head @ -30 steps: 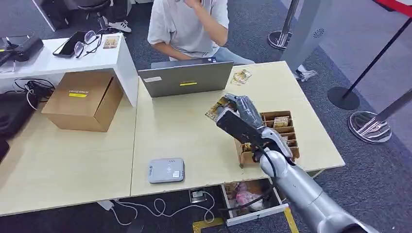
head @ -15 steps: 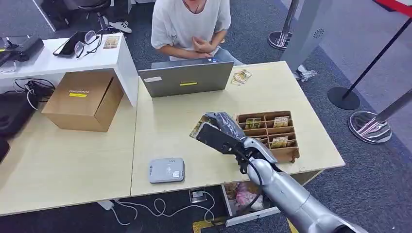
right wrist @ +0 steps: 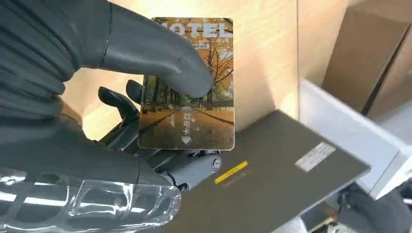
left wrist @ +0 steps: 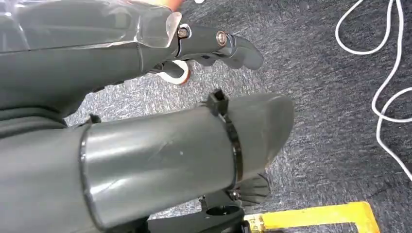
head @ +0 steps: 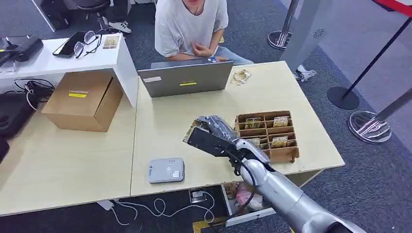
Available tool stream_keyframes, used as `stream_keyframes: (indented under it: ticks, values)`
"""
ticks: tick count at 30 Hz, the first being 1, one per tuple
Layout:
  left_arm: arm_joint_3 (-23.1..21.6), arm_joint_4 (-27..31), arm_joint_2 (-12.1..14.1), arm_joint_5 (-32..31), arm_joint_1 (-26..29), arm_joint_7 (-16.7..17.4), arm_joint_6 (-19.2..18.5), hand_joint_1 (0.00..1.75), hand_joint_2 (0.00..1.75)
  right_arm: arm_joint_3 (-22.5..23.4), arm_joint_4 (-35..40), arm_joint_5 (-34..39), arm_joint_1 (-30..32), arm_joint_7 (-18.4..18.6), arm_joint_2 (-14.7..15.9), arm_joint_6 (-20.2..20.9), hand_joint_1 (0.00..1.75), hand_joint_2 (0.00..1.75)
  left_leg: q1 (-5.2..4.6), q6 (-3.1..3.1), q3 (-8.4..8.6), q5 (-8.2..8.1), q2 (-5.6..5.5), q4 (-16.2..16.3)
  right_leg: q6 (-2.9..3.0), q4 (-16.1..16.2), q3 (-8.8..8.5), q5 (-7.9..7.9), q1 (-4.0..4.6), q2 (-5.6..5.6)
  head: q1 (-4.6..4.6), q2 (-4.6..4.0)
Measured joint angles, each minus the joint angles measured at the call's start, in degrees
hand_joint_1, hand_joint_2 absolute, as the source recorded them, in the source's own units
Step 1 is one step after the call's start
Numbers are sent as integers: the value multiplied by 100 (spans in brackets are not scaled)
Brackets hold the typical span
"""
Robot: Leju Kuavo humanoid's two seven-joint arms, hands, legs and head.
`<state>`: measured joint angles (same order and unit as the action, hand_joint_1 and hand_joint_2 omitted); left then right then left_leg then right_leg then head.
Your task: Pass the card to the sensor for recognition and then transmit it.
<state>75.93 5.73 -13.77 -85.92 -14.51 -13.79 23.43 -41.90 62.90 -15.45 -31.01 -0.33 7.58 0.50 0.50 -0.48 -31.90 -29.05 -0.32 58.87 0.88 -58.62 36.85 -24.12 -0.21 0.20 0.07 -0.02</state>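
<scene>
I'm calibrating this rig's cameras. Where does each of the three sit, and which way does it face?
Head view: high on the body, looking forward and down at the table; the right hand carries the card above it.
Left wrist view: behind the left hand, facing grey carpet.
Right wrist view: behind the right hand, facing the card and laptop.
Head and right wrist views share the card, the laptop and the table.

I see my right hand pinching the autumn-scene hotel card under its thumb, above the grey laptop lid.
</scene>
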Motion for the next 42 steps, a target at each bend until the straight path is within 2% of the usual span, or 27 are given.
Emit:
stream_keyframes:
  ticks: [5, 13, 17, 23, 29, 36, 42]
  values:
    - [39, 0, 2, 0, 0, -2, 0, 0, 0, -223, -319, 74, -31, 74, -324, 127, 175, 175, 6, -2, -2, 2, -1, -2, 0, -2, 0, 0, 4, -2, 0, 0]
    - [70, 0, 127, 0, 0, 70, -129, 0, 0, -726, -1268, 247, -132, 116, -977, 352, 175, 175, 6, -6, 1, 4, -4, -2, 2, -2, 0, 0, 5, 0, 0, 0]
    - [90, 0, 171, 0, -26, 308, -297, 0, 0, -890, -1690, 319, -145, 103, -1174, 339, 175, 175, 6, -6, 1, 4, -2, -2, 2, -2, 0, 0, 5, 1, 2, 0]
    - [87, 0, 214, 0, -88, 411, -345, 0, 0, -940, -2096, 385, -178, 68, -1350, 235, 175, 175, 4, -6, 1, 4, -2, -2, 1, 0, 0, 1, 4, 0, 0, 0]
    - [11, 0, 219, 0, -150, 628, -431, 0, 0, -944, -2551, 319, -240, 118, -1499, -129, 175, 175, 5, -6, 2, 4, -2, -2, 1, 0, 0, 1, 4, 0, 0, 0]
    - [-74, 0, 212, 0, -229, 787, -496, 0, 0, -931, -3097, 245, -292, 516, -1624, -671, 175, 175, 5, -6, 3, 4, -1, -1, 2, 0, 0, 1, 5, 1, 2, 0]
    - [-160, 0, 210, 0, -250, 807, -514, 0, 0, -898, -3381, 179, -292, 776, -1630, -785, 175, 175, 4, -6, 3, 4, -1, -1, 2, 0, 0, 1, 5, 1, 0, 0]
